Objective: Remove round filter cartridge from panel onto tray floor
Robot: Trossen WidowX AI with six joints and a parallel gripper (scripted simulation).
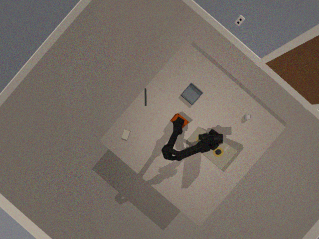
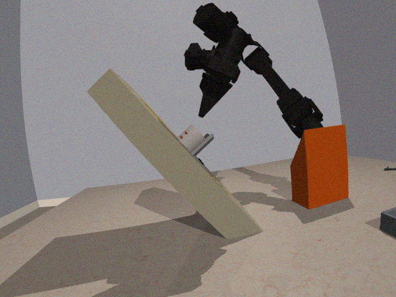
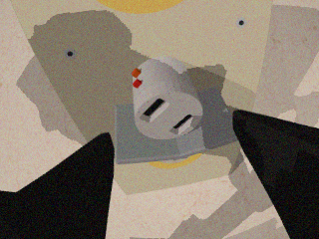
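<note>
The white round cartridge (image 2: pixel 192 137) (image 3: pixel 162 100), with two dark slots on its face and red marks on its side, is out of the panel. It lies on the small grey tray (image 2: pixel 206 140) (image 3: pixel 134 146) fixed to the face of the tilted beige panel (image 2: pixel 159 153) (image 3: pixel 219 14) (image 1: pixel 228 158), touching the panel. The yellow-ringed socket (image 3: pixel 143 2) (image 1: pixel 218 152) higher on the panel is empty. My gripper (image 2: pixel 203 113) (image 3: pixel 173 130) is open, hangs above the cartridge and is clear of it. The fingers stand either side of it in the wrist view.
The arm's orange base (image 2: pixel 319 166) (image 1: pixel 179 119) stands right of the panel. A grey square bin (image 1: pixel 191 93) (image 2: pixel 388 220) lies beyond the base. A dark bar (image 1: pixel 145 96), a flat white block (image 1: pixel 125 134) and a small white cube (image 1: pixel 247 116) lie on the table.
</note>
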